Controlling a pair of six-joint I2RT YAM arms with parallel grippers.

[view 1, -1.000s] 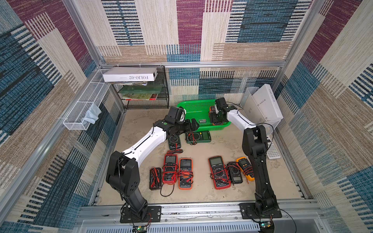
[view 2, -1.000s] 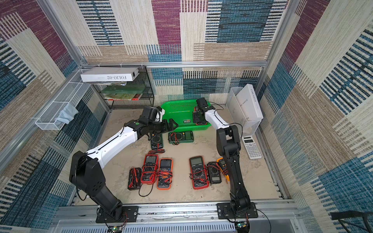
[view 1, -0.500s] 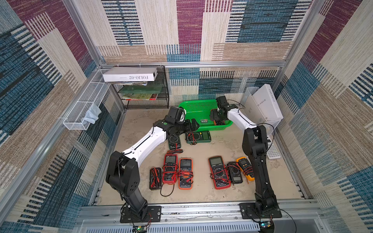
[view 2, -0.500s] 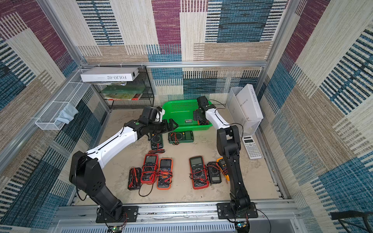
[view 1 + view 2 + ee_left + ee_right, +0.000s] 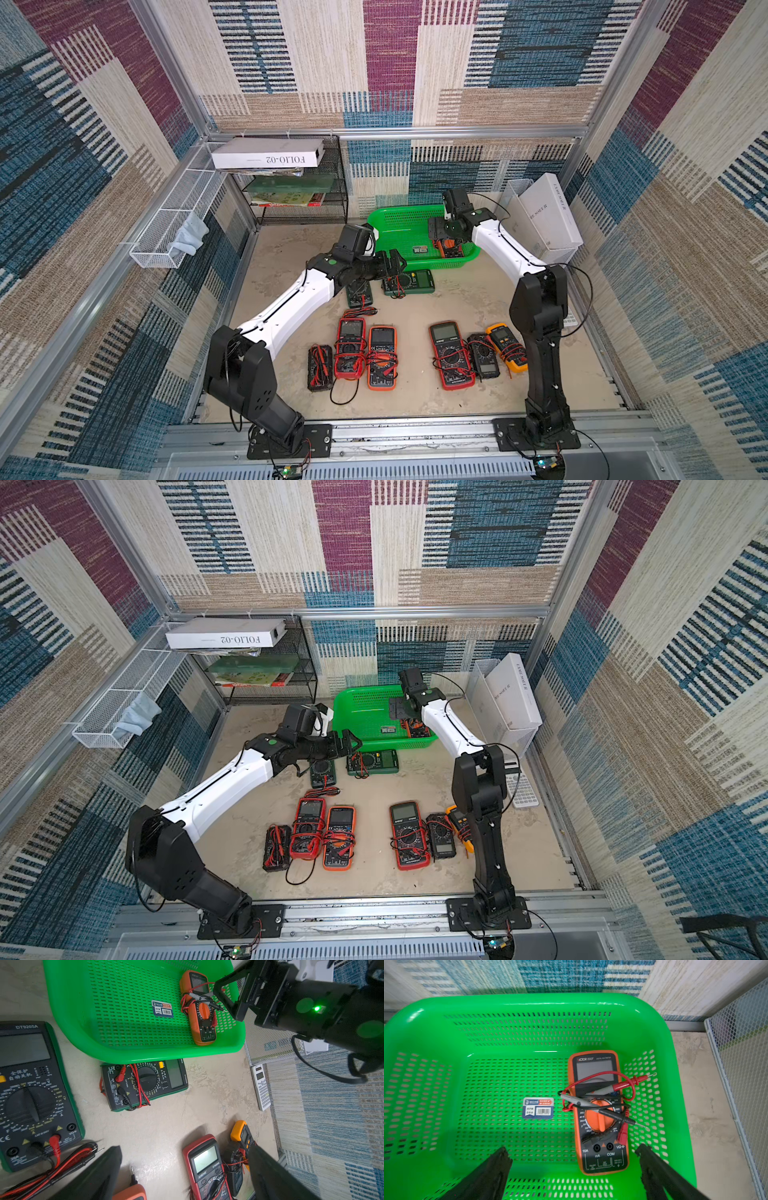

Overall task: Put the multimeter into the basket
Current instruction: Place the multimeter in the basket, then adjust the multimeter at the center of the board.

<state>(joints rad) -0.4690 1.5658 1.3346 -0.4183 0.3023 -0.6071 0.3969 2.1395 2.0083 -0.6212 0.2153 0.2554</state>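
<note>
Lying flat on the floor of the green basket (image 5: 529,1001), close to the wall on the robot's right side, the orange Victor multimeter (image 5: 600,1124) faces up with its screen; its red and black test leads (image 5: 600,1076) are wound loosely over the dial; a small barcode label (image 5: 538,1108) is stuck on the basket floor just beside it. The right gripper (image 5: 572,1149) hovers over the near part of the basket; its jaws stand wide apart and hold nothing. The left gripper (image 5: 185,1147) has its jaws spread too, and it is empty; it hangs above the table (image 5: 457,299) just outside the basket's near rim, over two dark green DT9205A multimeters (image 5: 145,1084); more multimeters lie in a row nearer to the arm bases.
</note>
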